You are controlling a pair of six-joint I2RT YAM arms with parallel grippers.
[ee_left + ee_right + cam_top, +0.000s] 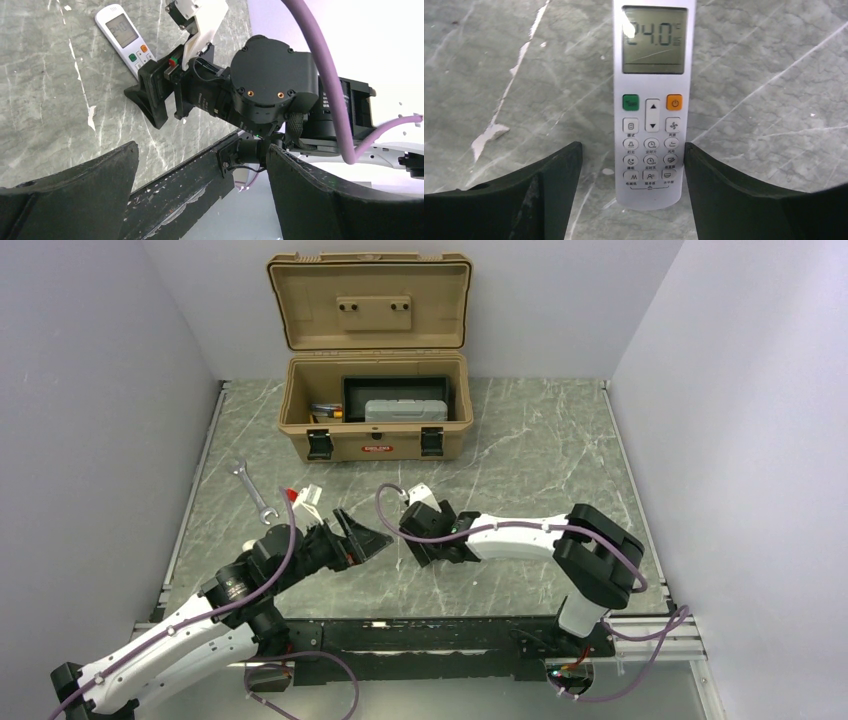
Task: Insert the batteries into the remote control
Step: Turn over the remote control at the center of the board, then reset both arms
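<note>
Off-centre between the parted jaws of my right gripper [633,150], the remote control [654,125] lies face-up on the bench [774,75], screen lit; I should withdraw straight up, nudging neither edge. My left gripper [202,147] gapes empty.
</note>
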